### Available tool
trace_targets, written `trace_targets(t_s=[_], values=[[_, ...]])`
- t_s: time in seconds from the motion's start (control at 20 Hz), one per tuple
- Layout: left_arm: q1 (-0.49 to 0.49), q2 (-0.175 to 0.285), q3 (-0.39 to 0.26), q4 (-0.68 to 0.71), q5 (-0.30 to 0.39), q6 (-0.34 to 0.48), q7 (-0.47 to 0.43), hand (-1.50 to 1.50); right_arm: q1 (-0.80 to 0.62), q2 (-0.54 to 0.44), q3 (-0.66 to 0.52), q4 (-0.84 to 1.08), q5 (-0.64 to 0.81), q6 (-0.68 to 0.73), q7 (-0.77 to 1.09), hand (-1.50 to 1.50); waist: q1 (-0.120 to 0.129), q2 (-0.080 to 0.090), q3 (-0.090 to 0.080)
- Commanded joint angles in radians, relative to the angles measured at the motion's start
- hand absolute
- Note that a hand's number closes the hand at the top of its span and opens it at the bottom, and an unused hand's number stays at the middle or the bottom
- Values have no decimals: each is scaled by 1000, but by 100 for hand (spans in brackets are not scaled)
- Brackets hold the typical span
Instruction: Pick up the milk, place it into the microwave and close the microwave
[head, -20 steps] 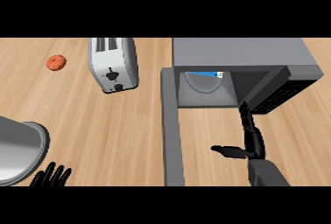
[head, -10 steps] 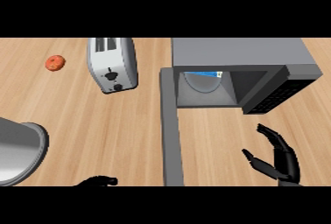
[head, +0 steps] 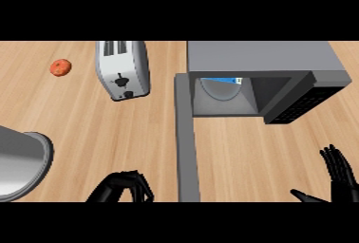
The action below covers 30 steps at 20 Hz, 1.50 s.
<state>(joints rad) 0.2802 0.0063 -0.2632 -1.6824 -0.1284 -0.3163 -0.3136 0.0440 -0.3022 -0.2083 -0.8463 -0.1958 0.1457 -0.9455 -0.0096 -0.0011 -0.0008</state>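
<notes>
Milk (head: pixel 226 80): blue-white, partly hidden | inside microwave (head: pixel 259 57) | door (head: pixel 186 152) open

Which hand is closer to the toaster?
Left. The left hand sits below the toaster, at the view's lower edge. The right hand is far across at the lower right, beyond the open microwave door.

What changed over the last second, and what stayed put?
The right hand drew back from the microwave opening to the lower right, open and holding nothing. The left hand slid right toward the open door, fingers now curled. The milk stayed inside; the toaster did not move.
</notes>
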Motion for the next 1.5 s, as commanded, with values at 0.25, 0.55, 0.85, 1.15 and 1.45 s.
trace_targets(t_s=[0.25, 0.55, 0.85, 1.15, 1.45], values=[[-239, 3, -63, 177, -111, 25, 92, 150, 87, -98, -55, -38, -64, 146, -2, -150, -8, 1, 1], [-341, -6, -242, 398, -144, -33, 178, 150, 35, -116, -62, -18, -88, 163, 7, -150, -20, 4, 1], [-507, -6, -431, 553, -38, 116, 168, 150, 49, -136, -45, -39, -86, 205, -4, -150, -18, 4, 0], [-611, -6, -639, 622, 154, 339, 78, 150, 13, -143, -10, -84, -90, 229, 0, -150, -46, 10, -2], [-671, -5, -758, 572, 291, 523, 93, -150, 38, -140, 30, -214, -104, 222, 41, -150, -85, 9, -4]])
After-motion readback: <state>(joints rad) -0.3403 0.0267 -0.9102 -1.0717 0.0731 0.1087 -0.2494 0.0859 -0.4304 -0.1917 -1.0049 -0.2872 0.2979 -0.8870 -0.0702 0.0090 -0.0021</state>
